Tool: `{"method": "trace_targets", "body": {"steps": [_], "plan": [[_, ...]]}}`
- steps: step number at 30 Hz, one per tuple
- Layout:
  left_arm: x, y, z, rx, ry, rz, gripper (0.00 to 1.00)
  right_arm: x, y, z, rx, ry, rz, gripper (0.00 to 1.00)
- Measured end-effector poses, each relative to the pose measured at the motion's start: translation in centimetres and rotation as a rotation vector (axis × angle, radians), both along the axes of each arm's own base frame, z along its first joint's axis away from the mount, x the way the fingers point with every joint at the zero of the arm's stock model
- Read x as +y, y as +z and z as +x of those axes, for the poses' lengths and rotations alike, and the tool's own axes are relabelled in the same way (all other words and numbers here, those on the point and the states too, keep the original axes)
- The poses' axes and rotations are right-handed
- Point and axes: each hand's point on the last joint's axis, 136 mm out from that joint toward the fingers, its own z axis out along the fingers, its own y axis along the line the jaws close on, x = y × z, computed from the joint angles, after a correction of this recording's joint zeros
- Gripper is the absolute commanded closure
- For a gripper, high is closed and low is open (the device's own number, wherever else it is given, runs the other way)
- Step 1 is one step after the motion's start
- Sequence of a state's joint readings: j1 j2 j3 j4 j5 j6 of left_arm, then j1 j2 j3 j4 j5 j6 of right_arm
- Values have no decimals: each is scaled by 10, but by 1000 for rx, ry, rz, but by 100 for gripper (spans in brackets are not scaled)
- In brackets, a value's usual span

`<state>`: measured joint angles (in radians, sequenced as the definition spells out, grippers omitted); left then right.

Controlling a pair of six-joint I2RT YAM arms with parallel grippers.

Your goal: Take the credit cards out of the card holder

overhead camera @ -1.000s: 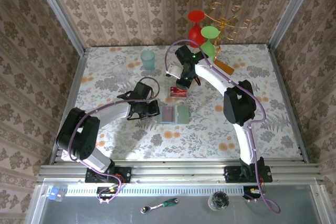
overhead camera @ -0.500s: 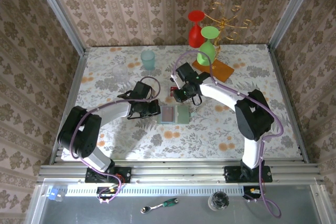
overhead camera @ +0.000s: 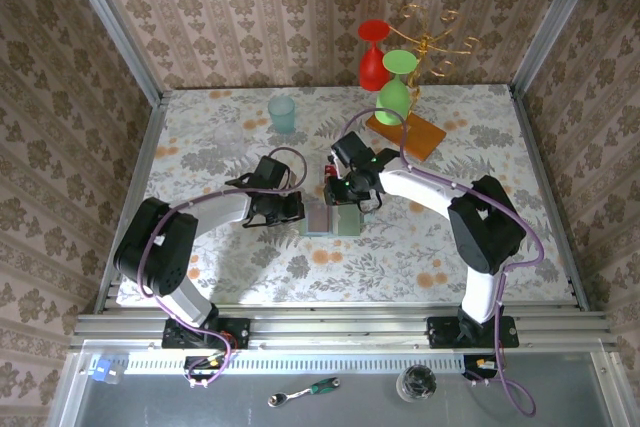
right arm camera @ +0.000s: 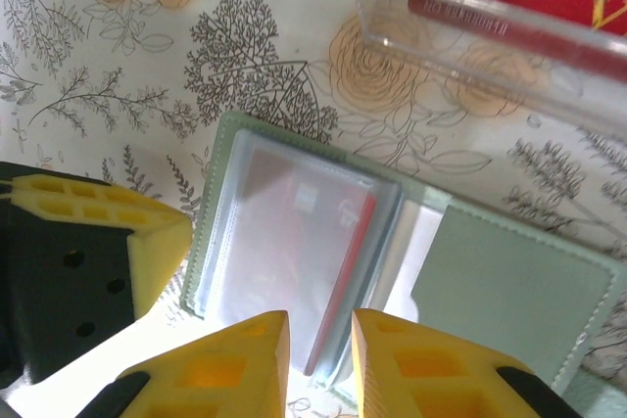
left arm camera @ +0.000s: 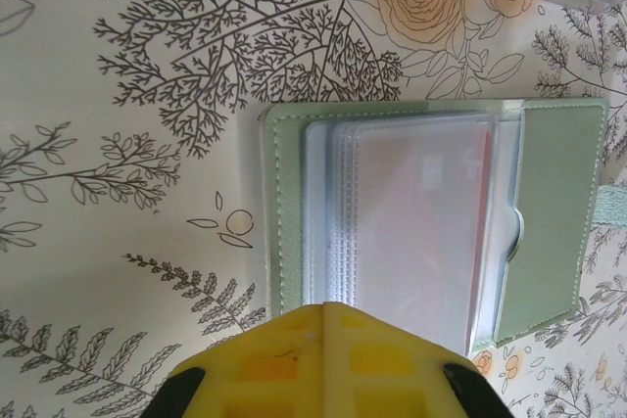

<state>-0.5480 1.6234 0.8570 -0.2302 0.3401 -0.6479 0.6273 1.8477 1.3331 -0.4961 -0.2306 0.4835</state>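
Bench (overhead camera: 200,247) with a floral covering carries the open card holder (overhead camera: 333,219) near its centre, between both arms. Left gripper (left arm camera: 323,315), jaws almost closed, sits at the holder's edge. Right gripper (right arm camera: 320,330), jaws narrowly parted, grips nothing above the clear sleeves (right arm camera: 284,232). Red credit card (right arm camera: 338,242) lies inside a sleeve.

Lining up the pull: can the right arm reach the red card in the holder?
Probably yes: the right gripper hangs over the holder, jaws slightly apart above the red card. The left gripper sits at the holder's edge, out of the way. The clear sleeve may hinder.
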Motion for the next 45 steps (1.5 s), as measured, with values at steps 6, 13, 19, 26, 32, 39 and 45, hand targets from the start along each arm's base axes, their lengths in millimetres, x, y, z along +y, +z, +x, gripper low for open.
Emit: {"method": "trace_targets", "body": {"steps": [6,13,19,26,32,39,45], "plan": [[2,-8,-4,7,-3,3,95,4,-4,-4,47,-24,26,69],[2,-16,-5,20,-4,8,95,9,-9,-8,78,-32,55,67],[2,-17,-4,20,-2,9,96,17,-11,-9,108,-50,97,61],[5,-18,-4,24,4,10,96,29,-17,-12,150,-60,151,60],[5,-19,-6,27,1,3,96,38,-27,-15,197,-65,179,60],[4,-20,-6,30,4,-8,96,41,-35,-20,242,-75,186,61],[4,-20,-6,30,4,-8,96,43,-36,-21,245,-71,184,61]]}}
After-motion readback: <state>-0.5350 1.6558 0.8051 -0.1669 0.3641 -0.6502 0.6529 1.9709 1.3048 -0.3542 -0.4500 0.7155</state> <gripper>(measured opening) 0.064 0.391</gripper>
